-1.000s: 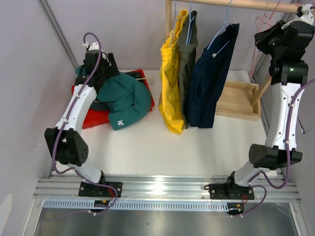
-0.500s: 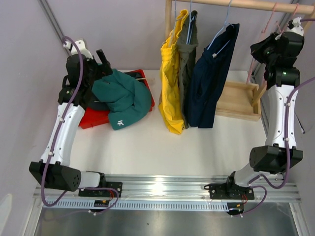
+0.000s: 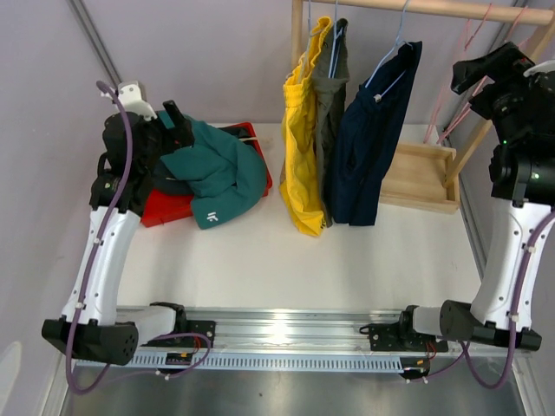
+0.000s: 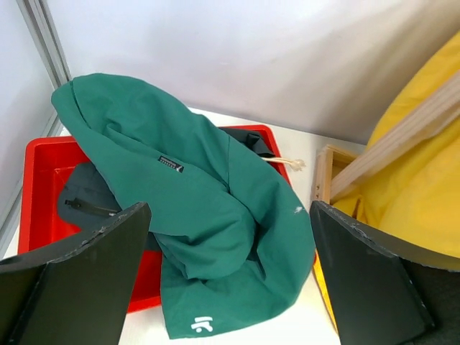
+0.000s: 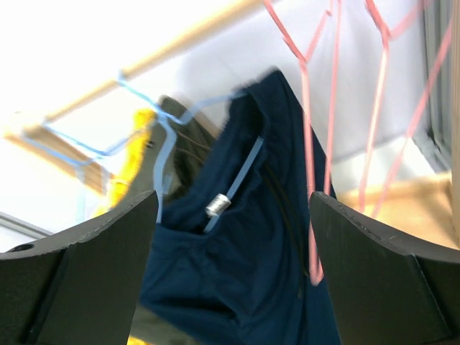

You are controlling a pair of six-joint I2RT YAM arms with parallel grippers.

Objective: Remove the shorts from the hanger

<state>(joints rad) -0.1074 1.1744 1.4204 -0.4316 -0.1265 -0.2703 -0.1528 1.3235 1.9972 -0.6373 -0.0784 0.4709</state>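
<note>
The white table is bare at the near side. Farther back on the left sits one red tray. Two pairs of shorts lie in it. The teal green shorts are on top in a soft heap, and one part hangs over the tray's edge onto the table. The dark shorts peek out from under them. The left gripper hangs well above the green heap with its fingers spread wide and nothing in them. It does not touch the cloth. Behind the middle of the table, three more pairs hang side by side from one wooden rod: the yellow shorts, then the olive-grey shorts pressed close to them, then the navy shorts clipped on a blue hanger. That makes five pairs in all. At the far right, up by the rod, the right gripper is spread wide too and holds nothing. The navy shorts are in front of it, a little way off. Thin pink hangers dangle bare beside it, too tangled to count.
</note>
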